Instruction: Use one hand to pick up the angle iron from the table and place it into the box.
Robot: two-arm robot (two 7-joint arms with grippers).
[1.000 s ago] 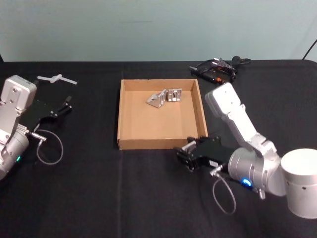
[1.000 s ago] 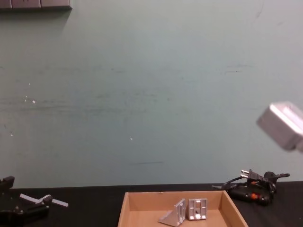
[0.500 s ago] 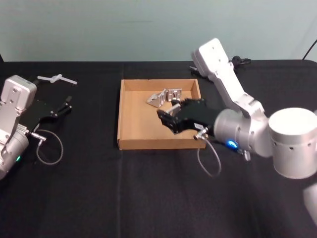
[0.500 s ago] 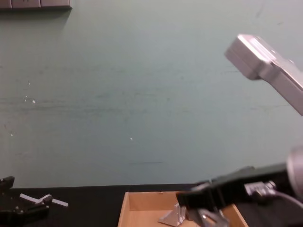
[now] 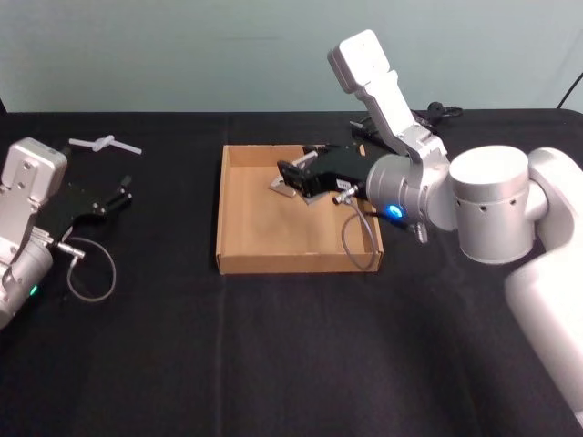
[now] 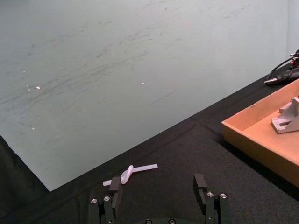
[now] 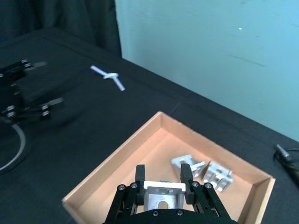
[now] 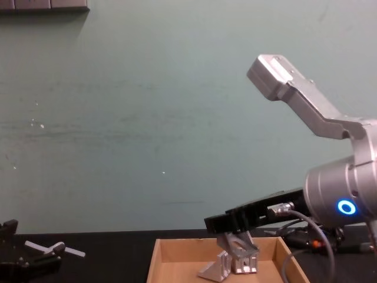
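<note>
Right gripper (image 7: 161, 183), clamping an angle iron (image 7: 161, 195), is now hovering over the box (image 5: 228, 218) after swinging in; release pending.

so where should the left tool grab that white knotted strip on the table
Probably at the thicker knotted middle of the white strip, coming straight down from above. It lies flat on the table with thin arms, so the knot gives the open left tool the most to close on.
</note>
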